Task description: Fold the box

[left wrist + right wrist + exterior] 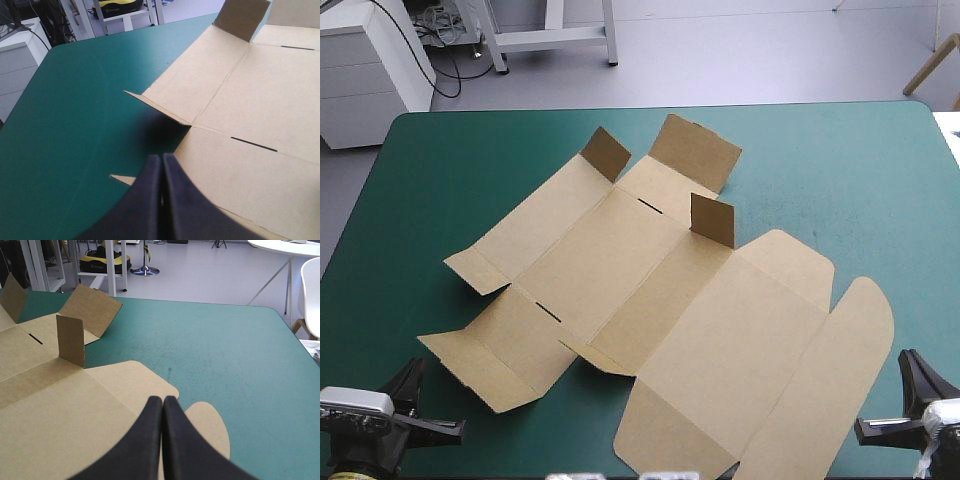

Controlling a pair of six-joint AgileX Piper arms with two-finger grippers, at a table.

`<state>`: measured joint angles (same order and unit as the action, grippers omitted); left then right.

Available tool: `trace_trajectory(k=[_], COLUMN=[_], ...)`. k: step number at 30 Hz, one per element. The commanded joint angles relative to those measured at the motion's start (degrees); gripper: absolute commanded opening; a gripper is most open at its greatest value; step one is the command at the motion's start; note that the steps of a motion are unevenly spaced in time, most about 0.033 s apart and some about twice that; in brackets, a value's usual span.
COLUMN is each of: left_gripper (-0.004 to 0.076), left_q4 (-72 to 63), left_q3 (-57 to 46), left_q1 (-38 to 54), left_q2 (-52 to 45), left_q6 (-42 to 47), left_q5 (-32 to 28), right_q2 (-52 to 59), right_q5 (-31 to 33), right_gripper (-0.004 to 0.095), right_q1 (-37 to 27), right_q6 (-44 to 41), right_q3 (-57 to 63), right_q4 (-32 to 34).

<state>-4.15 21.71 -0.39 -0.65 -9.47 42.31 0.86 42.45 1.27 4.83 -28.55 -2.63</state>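
The box (720, 340) is laid flat on the bench (840, 170), three flaps (712, 220) stood up. The fingers of the left gripper (161, 159) and right gripper (162, 400) are pressed together, empty.

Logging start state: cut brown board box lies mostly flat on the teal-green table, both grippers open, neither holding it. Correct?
One error: the grippers are shut, not open. The wrist views show the left gripper and right gripper each closed to one pointed arch. Otherwise right: the cut brown board box lies mostly flat on the teal-green table, held by neither.
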Motion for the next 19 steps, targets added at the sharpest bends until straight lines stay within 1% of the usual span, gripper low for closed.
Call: trace_trajectory(k=[1,15,19], left_gripper=[-0.0010,-0.0010,-0.0010], left_q4=[-0.55,-0.55,-0.55], left_q3=[1.16,1.16,1.16], left_q1=[-0.27,-0.27,-0.27], left_q2=[0.85,0.85,0.85], left_q6=[0.64,0.64,0.64], left_q5=[-4.27,-4.27,-4.27], right_q2=[1.13,1.13,1.13], right_q5=[-4.55,-4.55,-4.55], right_gripper=[-0.0019,-0.0019,0.0012], right_q1=[0.22,0.22,0.22], right_q6=[0.21,0.21,0.21], right_q3=[-1.17,-1.17,-1.17], right_q4=[0.05,0.05,0.05])
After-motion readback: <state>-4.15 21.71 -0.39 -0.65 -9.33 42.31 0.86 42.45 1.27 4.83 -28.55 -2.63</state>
